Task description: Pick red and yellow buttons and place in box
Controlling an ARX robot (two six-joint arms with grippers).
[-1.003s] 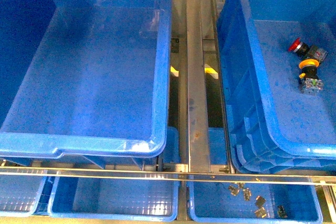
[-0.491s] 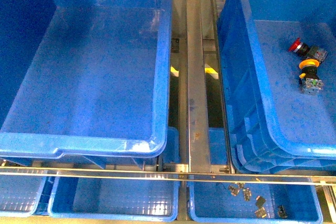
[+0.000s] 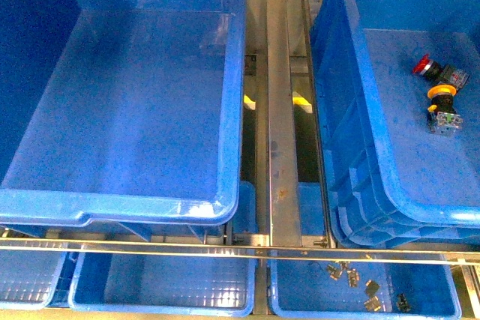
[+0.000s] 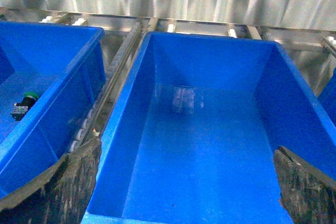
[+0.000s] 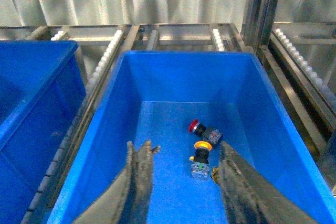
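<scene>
Nothing has moved since a second ago: in the front view both buttons lie where they lay, and neither arm has come into that picture.

The right gripper (image 5: 181,182) is open, its two dark fingers (image 5: 137,182) spread apart and hanging above the floor of the right-hand bin (image 5: 121,129). Just past the fingertips lies the yellow button (image 5: 202,148), on its side with its cap pointing away, with a small silver block touching its base. Just beside it, a little farther off, is the red button (image 5: 196,126), on its side with its black body pointing right. Both are loose on the bin floor, close to each other but not stacked.

The left gripper (image 4: 186,182) is also open, its pads at the picture's lower corners, held over the empty box (image 4: 126,103). That box (image 3: 236,110) is the large bin left of the metal rail (image 3: 279,148).

The step in hand looks like the right arm's approach to a first pick. The yellow button is nearer, so it is probably the easier start: come straight down with the fingers either side of the cap or neck, not the block. Closing too wide risks nudging the red one.
</scene>
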